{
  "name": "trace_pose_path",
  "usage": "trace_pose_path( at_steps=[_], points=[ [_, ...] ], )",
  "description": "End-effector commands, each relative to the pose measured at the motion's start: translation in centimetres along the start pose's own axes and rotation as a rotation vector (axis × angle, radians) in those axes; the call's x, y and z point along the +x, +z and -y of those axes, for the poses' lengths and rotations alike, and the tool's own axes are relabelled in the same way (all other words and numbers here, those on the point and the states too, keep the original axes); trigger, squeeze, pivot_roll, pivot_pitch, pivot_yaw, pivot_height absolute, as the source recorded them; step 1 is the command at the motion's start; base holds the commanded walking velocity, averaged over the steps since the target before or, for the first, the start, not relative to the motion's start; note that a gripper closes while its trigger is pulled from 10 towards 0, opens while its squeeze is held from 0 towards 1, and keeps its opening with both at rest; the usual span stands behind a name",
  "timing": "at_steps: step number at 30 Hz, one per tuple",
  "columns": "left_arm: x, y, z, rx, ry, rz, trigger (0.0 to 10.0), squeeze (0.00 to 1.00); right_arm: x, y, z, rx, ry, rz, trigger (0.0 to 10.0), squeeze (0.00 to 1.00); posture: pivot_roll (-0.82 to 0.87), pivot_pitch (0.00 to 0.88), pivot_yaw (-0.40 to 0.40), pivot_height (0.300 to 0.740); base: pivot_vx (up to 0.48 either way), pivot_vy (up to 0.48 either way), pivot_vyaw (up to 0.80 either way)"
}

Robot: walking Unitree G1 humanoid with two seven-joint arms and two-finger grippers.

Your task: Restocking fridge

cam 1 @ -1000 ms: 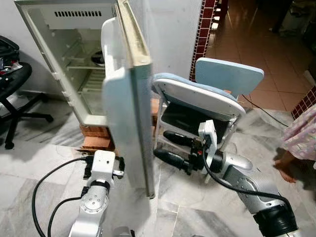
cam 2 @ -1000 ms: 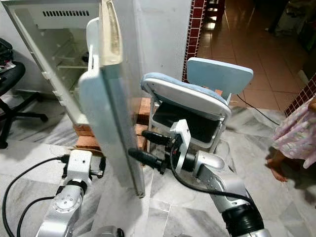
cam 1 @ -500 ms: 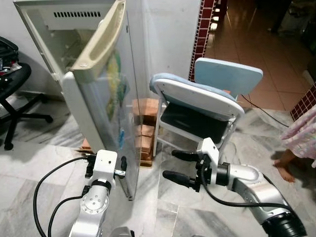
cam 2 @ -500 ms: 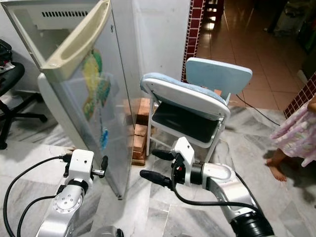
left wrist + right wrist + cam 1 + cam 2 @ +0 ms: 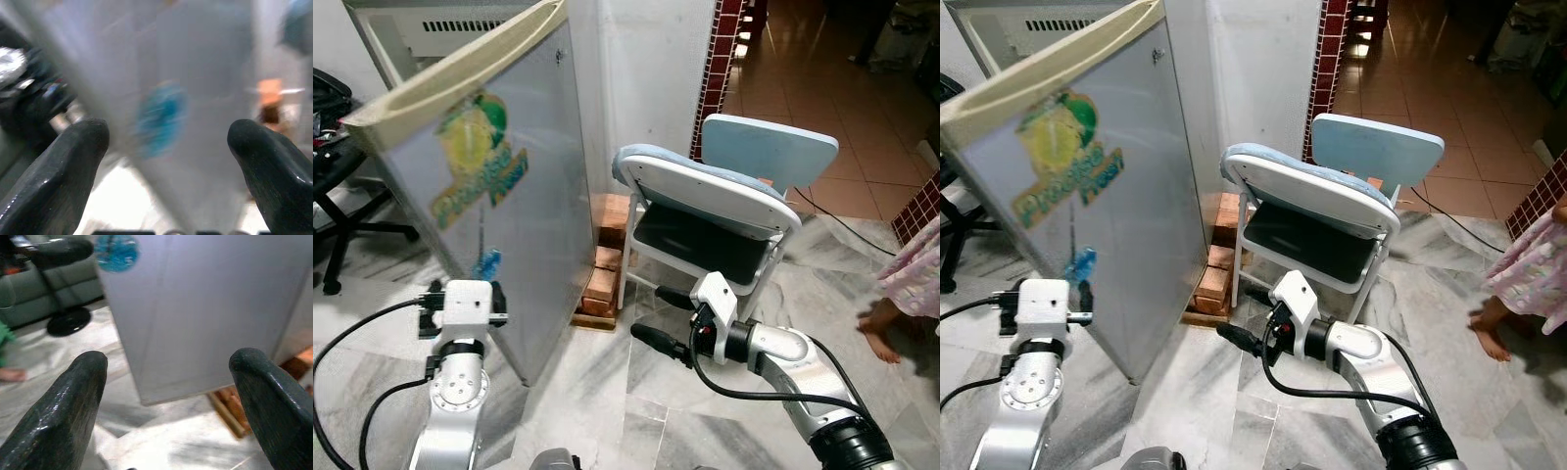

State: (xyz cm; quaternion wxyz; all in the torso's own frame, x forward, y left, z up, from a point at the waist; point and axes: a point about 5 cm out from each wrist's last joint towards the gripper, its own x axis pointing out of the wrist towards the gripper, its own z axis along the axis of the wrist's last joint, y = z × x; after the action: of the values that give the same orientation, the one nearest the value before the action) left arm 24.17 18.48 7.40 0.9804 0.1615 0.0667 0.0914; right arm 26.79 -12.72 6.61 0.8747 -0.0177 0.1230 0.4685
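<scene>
While the fridge door [image 5: 499, 206] stands partly ajar, its white outer face turned toward the camera, the fridge [image 5: 460, 24] behind it sits on bricks [image 5: 602, 279] against a white wall. A yellow and green fruit sticker [image 5: 475, 157] and a small blue sticker [image 5: 487, 262] mark the door's front, and a cream seal runs along its top edge.

The left gripper [image 5: 166, 161] is raised just in front of the door's lower free corner, its two black fingers [image 5: 63, 161] spread wide with nothing between them; the left wrist view, blurred, looks straight at the blue sticker. Whether a finger touches the door cannot be told.

The right gripper [image 5: 661, 318] hangs low over the marble floor [image 5: 607, 401], to the right of the door and in front of a pale blue folding chair [image 5: 724, 211], pointing toward the door. Its fingers [image 5: 68, 411] are also wide apart and hold nothing. In the right wrist view the door's bottom edge and the bricks lie beyond the fingertips, clearly apart from them.

A black office chair [image 5: 342, 196] stands at the left of the fridge. At the right edge, a person's bare foot [image 5: 886, 328] and a patterned pink skirt [image 5: 915, 274] show on the floor.
</scene>
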Motion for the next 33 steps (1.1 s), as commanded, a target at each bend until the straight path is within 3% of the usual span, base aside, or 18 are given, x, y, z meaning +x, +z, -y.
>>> trace_pose_path(
  at_steps=[1,5,6,11,12,14,21,25,33],
  points=[
    [-0.4,1.2,1.0,-0.005,-0.04,0.066,10.0,0.0,0.0,0.2,0.5,-0.023,-0.061,0.011,10.0,0.0,0.0,0.039,0.039,0.74,0.0,0.0,0.0],
    [-0.8,1.1,1.4,-0.062,-0.054,0.036,10.0,0.0,0.0,0.3,0.9,-0.005,-0.158,0.056,10.0,0.0,-0.01,0.036,0.04,0.74,0.0,0.0,0.0],
    [-1.0,0.9,1.4,-0.058,-0.06,0.035,10.0,0.0,-0.2,0.7,1.5,0.002,-0.289,0.117,10.0,0.0,-0.01,0.035,0.04,0.74,0.0,0.292,0.0],
    [-1.0,0.5,0.9,-0.046,-0.057,0.04,10.0,0.0,-1.1,1.1,2.6,0.068,-0.534,0.219,10.0,0.0,0.0,0.019,0.035,0.74,0.0,0.304,0.0],
    [-1.0,0.5,0.9,-0.046,-0.057,0.04,10.0,0.0,-1.1,1.1,2.6,0.068,-0.534,0.219,10.0,0.0,0.0,0.019,0.035,0.74,0.0,0.311,0.0],
    [-0.8,0.6,0.7,-0.048,-0.05,0.042,10.0,0.0,-1.7,0.9,2.7,0.109,-0.666,0.247,10.0,0.0,-0.01,0.015,0.038,0.74,0.0,0.414,0.0],
    [-0.6,0.9,0.8,-0.051,-0.054,0.048,10.0,0.0,-2.1,0.8,2.6,0.101,-0.771,0.265,10.0,0.0,-0.02,0.01,0.044,0.74,0.0,0.351,0.0],
    [-0.5,0.7,0.8,-0.06,-0.055,0.046,10.0,0.0,-2.7,0.6,3.1,0.167,-0.887,0.279,10.0,0.0,-0.02,0.008,0.046,0.74,0.0,0.442,0.0],
    [-0.5,0.5,0.7,-0.072,-0.051,0.034,10.0,0.0,-3.1,0.6,3.8,0.149,-0.937,0.27,10.0,0.0,-0.03,0.005,0.051,0.74,0.0,0.48,0.0]
  ],
)
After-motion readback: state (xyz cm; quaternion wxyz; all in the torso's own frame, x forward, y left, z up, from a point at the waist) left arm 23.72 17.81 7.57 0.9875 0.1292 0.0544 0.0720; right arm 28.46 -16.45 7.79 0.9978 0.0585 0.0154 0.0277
